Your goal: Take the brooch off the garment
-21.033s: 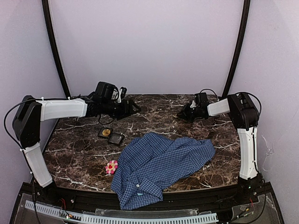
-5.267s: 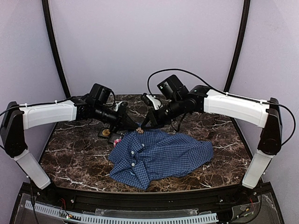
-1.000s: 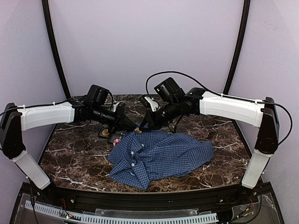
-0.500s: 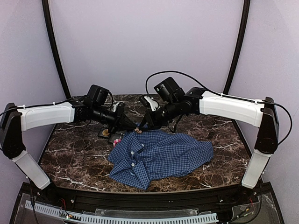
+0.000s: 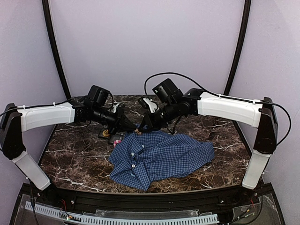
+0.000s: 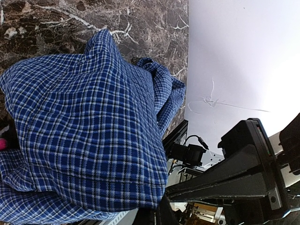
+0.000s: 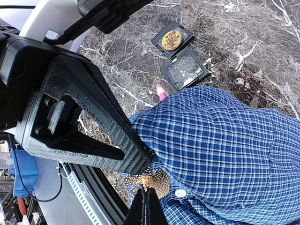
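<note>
my right jaws are pressed together on the small gold brooch [image 7: 147, 180], which sits at the lifted far-left edge of the blue check shirt [image 5: 161, 157], just beside a white button [image 7: 178, 192]. my left jaws are closed on a fold of that same edge, holding it up off the marble worktop [image 5: 75, 159] while the rest of the shirt lies crumpled. a black tray [image 7: 178, 70] and a pink piece [image 7: 161, 92] lie just beyond the shirt.
</note>
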